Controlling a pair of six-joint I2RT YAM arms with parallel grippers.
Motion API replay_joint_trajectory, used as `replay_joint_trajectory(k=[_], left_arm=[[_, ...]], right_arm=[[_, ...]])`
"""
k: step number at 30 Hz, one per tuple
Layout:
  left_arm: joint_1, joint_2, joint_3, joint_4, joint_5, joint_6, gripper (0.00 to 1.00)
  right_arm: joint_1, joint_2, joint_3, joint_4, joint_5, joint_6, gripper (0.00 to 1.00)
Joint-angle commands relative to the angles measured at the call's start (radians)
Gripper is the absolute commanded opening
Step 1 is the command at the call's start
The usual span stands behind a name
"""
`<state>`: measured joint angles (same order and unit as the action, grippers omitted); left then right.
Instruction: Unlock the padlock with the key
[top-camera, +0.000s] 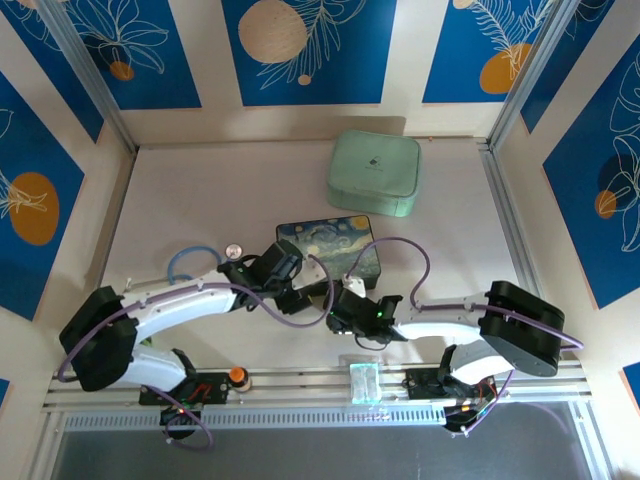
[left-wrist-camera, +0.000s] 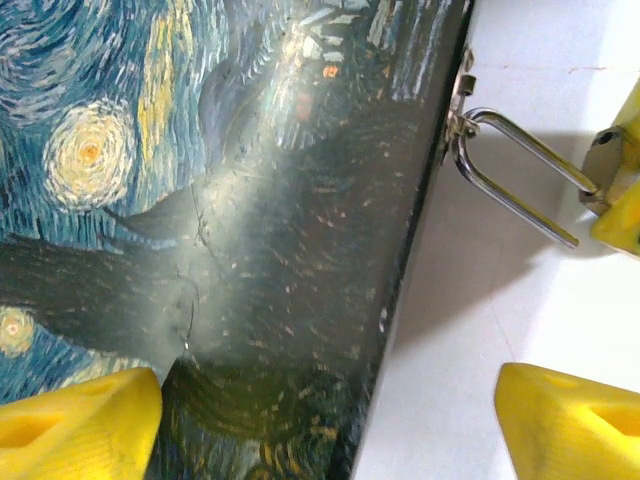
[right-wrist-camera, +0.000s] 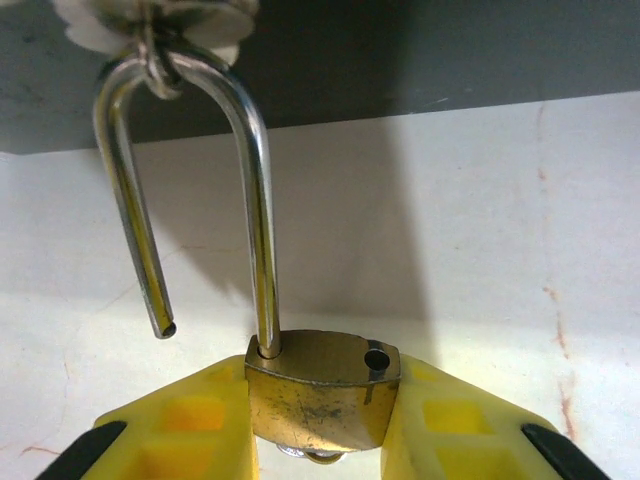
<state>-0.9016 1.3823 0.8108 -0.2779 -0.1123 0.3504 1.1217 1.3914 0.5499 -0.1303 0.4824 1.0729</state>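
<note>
Padlock (right-wrist-camera: 320, 395): brass body was clamped in right gripper (right-wrist-camera: 324, 428), one shackle end out, looped through tin (left-wrist-camera: 250, 200) hasp, toward table (top-camera: 200, 200) near edge. Left gripper (left-wrist-camera: 325, 430): fingers stood apart above tin.

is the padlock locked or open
Open: the padlock held in the right gripper has one end of its shackle out of the body, the socket hole empty. The shackle hangs through the tin's clasp.
</note>
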Motion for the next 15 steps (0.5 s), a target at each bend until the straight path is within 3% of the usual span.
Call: replay_joint_trajectory(k=[1, 3, 7, 8, 15], left_arm=[[-0.009, 0.036, 0.005, 0.027, -0.021, 0.065, 0.79], [-0.012, 0.043, -0.005, 0.028, 0.0, 0.088, 0.7], [-0.031, 0.056, -0.015, 0.017, -0.027, 0.078, 0.68], [-0.033, 0.061, -0.018, 0.012, -0.031, 0.075, 0.62], [-0.053, 0.102, -0.038, 0.008, -0.097, 0.087, 0.62]], right_arm=[[-0.015, -0.006, -0.039, -0.057, 0.009, 0.043, 0.25], [-0.02, -0.002, -0.041, -0.041, 0.009, 0.051, 0.25], [-0.026, -0.001, -0.065, 0.008, 0.012, 0.094, 0.25], [-0.029, -0.004, -0.075, 0.03, 0.01, 0.106, 0.25], [-0.074, -0.031, -0.116, 0.176, 0.021, 0.138, 0.25]])
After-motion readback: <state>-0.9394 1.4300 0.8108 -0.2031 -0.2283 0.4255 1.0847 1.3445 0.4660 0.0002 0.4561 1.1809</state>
